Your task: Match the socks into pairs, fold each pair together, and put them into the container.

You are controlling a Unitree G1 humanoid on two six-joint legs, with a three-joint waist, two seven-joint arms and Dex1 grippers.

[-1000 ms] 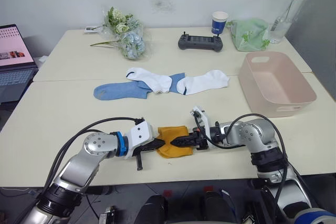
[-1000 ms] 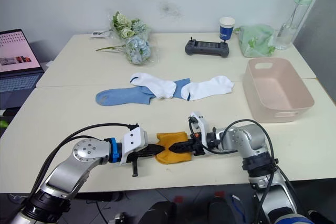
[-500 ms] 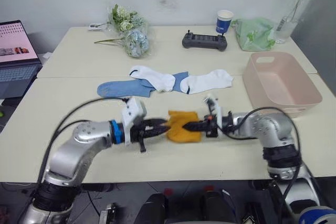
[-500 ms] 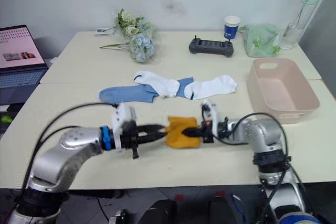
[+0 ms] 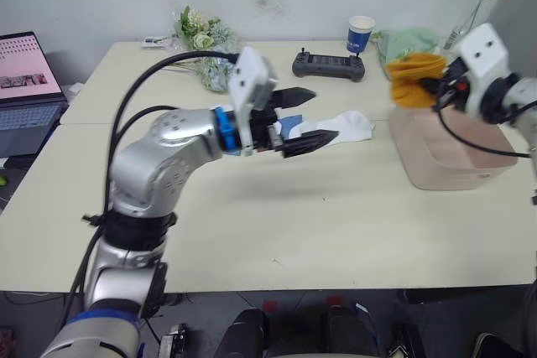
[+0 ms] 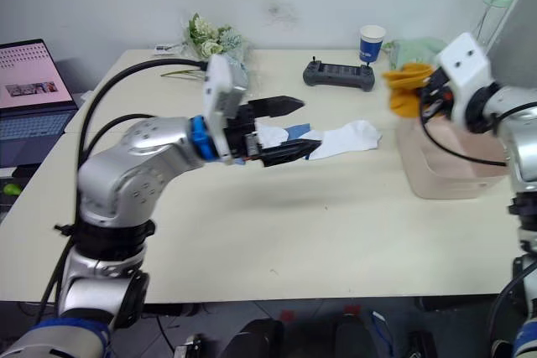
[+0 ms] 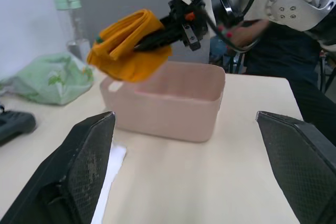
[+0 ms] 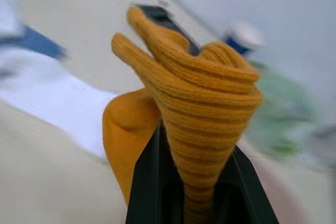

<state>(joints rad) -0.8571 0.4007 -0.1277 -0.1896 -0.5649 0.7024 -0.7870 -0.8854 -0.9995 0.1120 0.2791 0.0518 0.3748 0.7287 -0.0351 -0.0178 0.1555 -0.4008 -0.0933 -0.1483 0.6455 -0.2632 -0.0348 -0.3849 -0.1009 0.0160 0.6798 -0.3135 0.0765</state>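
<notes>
At the right edge of the frame, my right gripper is clamped on the folded yellow socks, which a second ago lay low on the tabletop between both grippers; now the bundle hangs in the air over the back-left rim of the tub. My left gripper has let go, risen and swung toward the frame's middle, its two fingers spread wide and empty. That tells me the first pair is matched and folded, and only the drop into the tub is left for it. From the left wrist view the bundle sits above the tub's back-left corner, not yet inside, so I judge a short move further over the opening is wanted before release. The white socks and a blue sock lie mid-frame on the tabletop, partly hidden behind my left gripper and just beyond its fingertips, so those pairs are not yet sorted. The yellow knit is bunched thick between my right fingers and looks firmly held.
</notes>
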